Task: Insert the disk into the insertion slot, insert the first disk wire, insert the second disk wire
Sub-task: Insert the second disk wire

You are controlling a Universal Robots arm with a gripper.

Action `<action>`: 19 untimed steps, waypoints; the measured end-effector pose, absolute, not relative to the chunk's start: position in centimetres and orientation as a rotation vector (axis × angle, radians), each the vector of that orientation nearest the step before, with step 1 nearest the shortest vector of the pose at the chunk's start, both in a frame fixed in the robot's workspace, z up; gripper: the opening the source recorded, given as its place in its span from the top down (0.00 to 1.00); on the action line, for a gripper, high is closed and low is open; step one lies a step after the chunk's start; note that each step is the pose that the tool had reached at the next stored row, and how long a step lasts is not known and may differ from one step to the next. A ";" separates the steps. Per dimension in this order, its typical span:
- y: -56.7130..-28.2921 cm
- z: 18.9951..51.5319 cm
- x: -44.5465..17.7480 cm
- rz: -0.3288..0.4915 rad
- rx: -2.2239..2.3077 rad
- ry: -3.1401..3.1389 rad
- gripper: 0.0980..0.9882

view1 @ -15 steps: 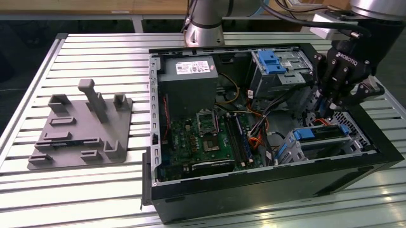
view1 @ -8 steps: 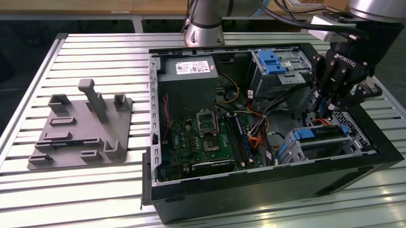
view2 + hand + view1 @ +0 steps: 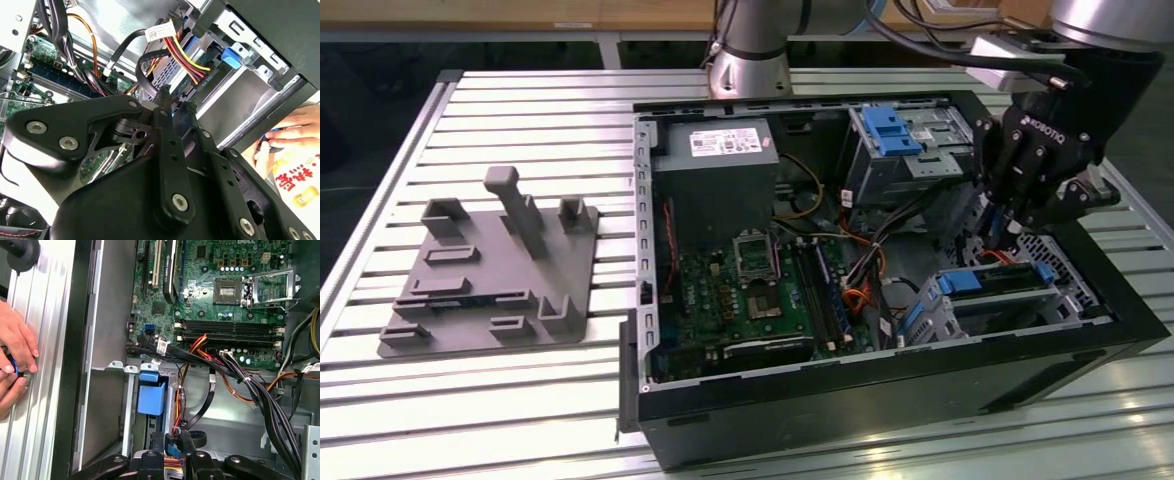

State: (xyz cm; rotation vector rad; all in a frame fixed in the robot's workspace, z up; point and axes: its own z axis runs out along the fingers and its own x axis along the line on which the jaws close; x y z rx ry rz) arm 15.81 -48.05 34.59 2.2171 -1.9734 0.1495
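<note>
**Gripper part open at wire plug at rear of seated disk**

The disk lies in the insertion slot, directly under the jaws. Its blue carrier is flush inside the grey sheet-metal walls. The gripper hangs straight over the disk's end. The jaws are drawn to a narrow gap, and a small wire plug is not yet pinched between the fingertips.

The first wrist view shows the plug's blue body between the two black fingers. Thin red leads rise from it, and a flat black cable loops away beside the jaws. The second wrist view shows the gripper from behind. Its tips are set against the disk's connector edge, where a red, yellow and black wire bundle comes in. A blue tab sits on the bay wall just beyond.

The exterior view alone takes in the whole black computer case. The green motherboard is away from the jaws. The taller metal cage with its blue ribbed latch stands further back. A grey moulded fixture plate rests outside the case on the slatted aluminium table.

Both wrist views show a person's hand on the table outside the case wall.
</note>
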 end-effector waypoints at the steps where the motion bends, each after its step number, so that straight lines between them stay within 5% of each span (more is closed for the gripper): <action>1: -48.1 34.6 15.8 0.150 2.217 -1.974 0.80; 4: -48.1 34.5 15.8 0.149 2.217 -1.974 0.82; 6: -48.1 34.5 15.8 0.147 2.219 -1.975 0.95; 19: -48.7 34.4 15.8 0.135 2.224 -1.985 0.95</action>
